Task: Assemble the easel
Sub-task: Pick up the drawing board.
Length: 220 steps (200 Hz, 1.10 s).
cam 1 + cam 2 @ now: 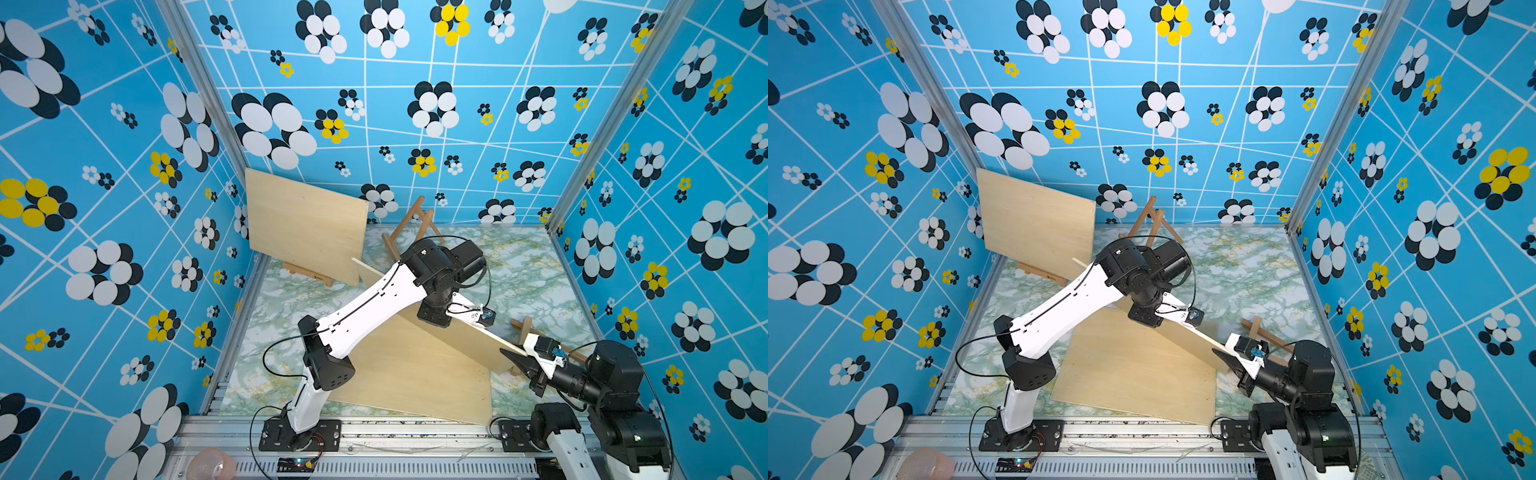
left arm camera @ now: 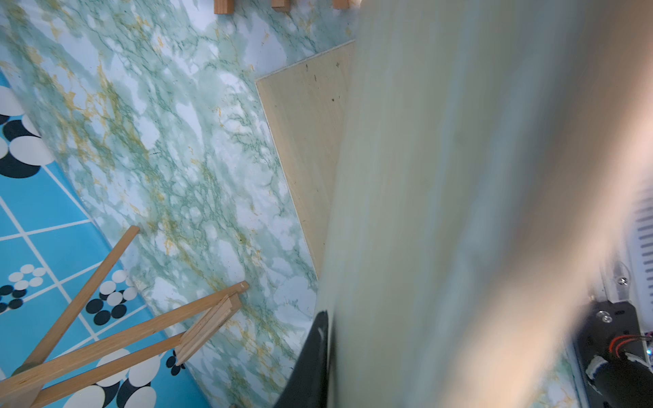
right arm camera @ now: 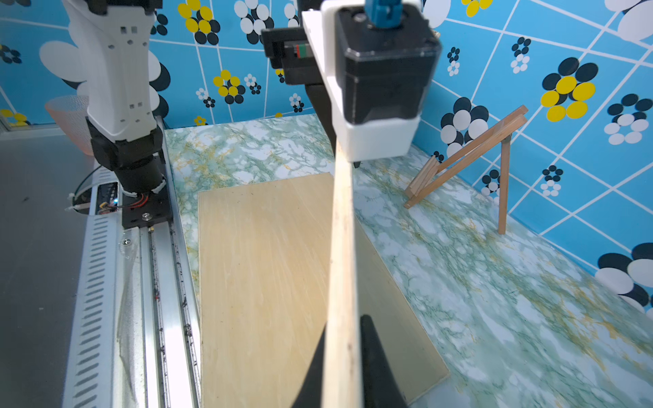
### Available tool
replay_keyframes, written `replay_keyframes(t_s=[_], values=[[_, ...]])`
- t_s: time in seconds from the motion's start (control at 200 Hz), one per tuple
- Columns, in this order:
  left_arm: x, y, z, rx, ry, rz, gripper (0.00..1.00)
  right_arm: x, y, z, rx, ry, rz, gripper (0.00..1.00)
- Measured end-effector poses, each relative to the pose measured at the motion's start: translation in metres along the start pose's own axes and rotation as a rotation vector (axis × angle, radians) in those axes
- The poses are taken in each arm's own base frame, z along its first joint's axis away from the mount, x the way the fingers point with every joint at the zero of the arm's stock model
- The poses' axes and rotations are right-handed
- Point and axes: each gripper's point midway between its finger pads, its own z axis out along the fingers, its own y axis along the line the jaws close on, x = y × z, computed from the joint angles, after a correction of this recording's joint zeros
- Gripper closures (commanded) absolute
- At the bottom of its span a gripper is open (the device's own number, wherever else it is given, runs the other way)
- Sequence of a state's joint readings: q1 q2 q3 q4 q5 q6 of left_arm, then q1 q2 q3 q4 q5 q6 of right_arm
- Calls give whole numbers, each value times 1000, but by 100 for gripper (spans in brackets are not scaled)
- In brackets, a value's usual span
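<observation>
Now, upright board (image 3: pixel 341 247) pinched near its middle and at its right end, left gripper (image 3: pixel 344 153) clamped, right gripper (image 3: pixel 345 326) clamped, flat board (image 3: pixel 265 265) beneath.

Left gripper (image 1: pixel 465 316) and right gripper (image 1: pixel 517 360) pinch the tilted board (image 1: pixel 469 337) right of centre, above a flat board (image 1: pixel 407 386)

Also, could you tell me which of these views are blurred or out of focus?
Left wrist view: the raised board sits too close to the lens and smears across half the frame; the table and easel are sharp. Right wrist view: only the board's near edge softens. Both top views: crisp throughout.
</observation>
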<state>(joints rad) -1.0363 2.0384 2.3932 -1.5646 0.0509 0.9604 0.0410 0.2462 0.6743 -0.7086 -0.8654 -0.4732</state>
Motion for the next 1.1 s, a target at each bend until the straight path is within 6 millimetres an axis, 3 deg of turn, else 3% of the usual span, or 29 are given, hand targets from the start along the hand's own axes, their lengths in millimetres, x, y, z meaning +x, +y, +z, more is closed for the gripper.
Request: replay_keyframes(t_s=[0.165, 0.385, 0.46, 0.525, 0.595, 0.645, 0.68, 0.845, 0.905, 0.955, 1.015, 1.069, 1.099], values=[[-11, 0, 2, 15, -44, -2, 100, -11, 0, 5, -13, -136, 29, 59], [-11, 4, 2, 20, -71, -6, 100, -18, 0, 6, -31, -189, 61, 55], [-8, 5, 2, 21, -70, -11, 100, -19, -1, 8, -51, -184, 73, 58], [-6, 6, 1, 24, -70, -14, 100, -19, -3, 11, -60, -179, 79, 68], [-5, 5, 1, 30, -68, -6, 100, -19, -5, 12, -54, -178, 74, 84], [-4, 3, 1, 35, -67, 2, 100, -19, -8, 12, -46, -177, 78, 100], [-4, 4, 0, 33, -70, 6, 100, -22, -7, 12, -51, -192, 5, 100], [-3, 1, -2, 52, -77, -2, 100, -21, -5, 12, -62, -184, 9, 100], [-3, 1, -2, 51, -76, -5, 85, -21, -5, 12, -60, -182, 9, 100], [-3, 1, -2, 51, -76, -22, 64, -21, -5, 12, -60, -179, 9, 100], [-7, 6, -3, 34, -93, -66, 58, -22, -4, 11, -60, -175, 13, 100], [-10, 12, -4, 14, -112, -89, 37, -22, -5, 10, -53, -168, 29, 100], [-12, 16, -4, -1, -120, -109, 32, -22, -5, 10, -49, -166, 40, 100]])
